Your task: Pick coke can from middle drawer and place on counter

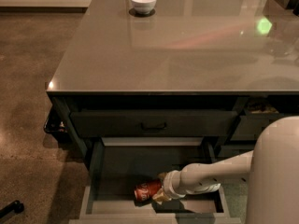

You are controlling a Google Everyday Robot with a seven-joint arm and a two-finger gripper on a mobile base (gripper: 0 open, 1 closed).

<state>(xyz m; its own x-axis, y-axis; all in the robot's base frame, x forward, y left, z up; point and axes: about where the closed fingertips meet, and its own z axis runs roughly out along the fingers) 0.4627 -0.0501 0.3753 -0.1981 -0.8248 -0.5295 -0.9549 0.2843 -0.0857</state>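
Gripper is inside the wide, shallow dark grey-green middle drawer, at the small red cylindrical coke can. It covers the can's right end, so contact is unreadable. The drawer's front rim is cut off by the bottom edge. Right of the drawer, the white rounded robot body is cropped right and below and leaves the drawer's right corner in view. Above-right of the drawer, a dim compartment holds something too dark to identify. Far left of the drawer, a black object on the floor is clipped by the frame.
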